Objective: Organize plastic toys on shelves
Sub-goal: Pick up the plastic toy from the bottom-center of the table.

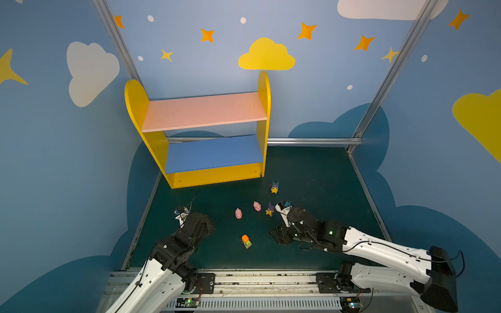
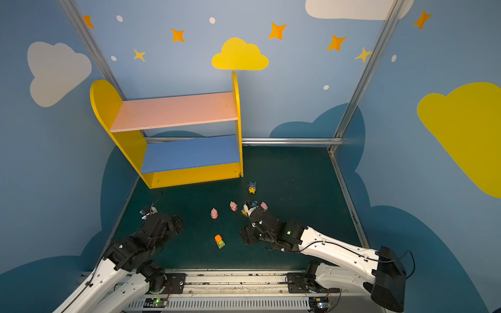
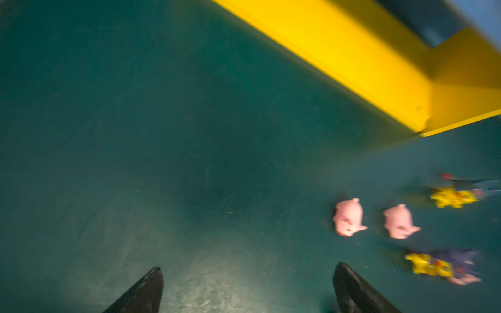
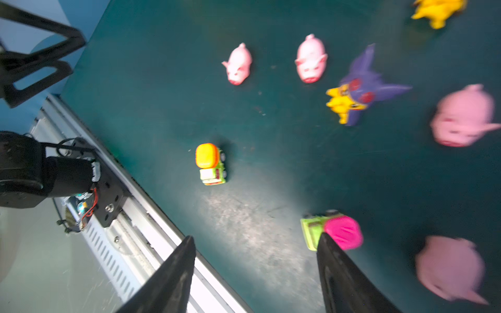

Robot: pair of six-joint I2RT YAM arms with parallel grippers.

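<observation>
Standing in the upper middle of both top views, left of centre, the small yellow shelf unit with rounded side panels (image 1: 137,108) is showing its pale pink upper board (image 1: 203,111) and blue lower board (image 1: 214,153) bare. Every toy in view is lying on the dark green table mat (image 1: 311,176), in the lower middle of the frame.

The right gripper (image 4: 257,238) is hanging low over that cluster, jaws apart and nothing between them. Its wrist view is showing one finger (image 4: 339,271) overlapping the edge of the green toy car with the pink top (image 4: 343,230) rather than straddling it. A squeeze from here is, I judge, risking a pinch on air or a shove that sets the wheeled car rolling. A blurred pink plastic pig (image 4: 461,116) and a second blurred pig (image 4: 450,268) are sitting near that car, so a sideways correction is risking scattering them.

The left gripper (image 3: 248,291) is spread wide over bare mat, holding nothing. Two further pink pigs (image 1: 238,213) are lying between the arms, so both arms reaching there are risking a clash.

The yellow figure with the purple spiky head (image 1: 269,209) is lying just beside the right gripper and looking easy to knock. The green car with the orange top (image 1: 246,241) is sitting alone lower down, and the other yellow spiky-headed figure (image 1: 274,187) is sitting nearest the unit's lower right corner. Being so small, any of them is likely to slip during the lift to a board.
</observation>
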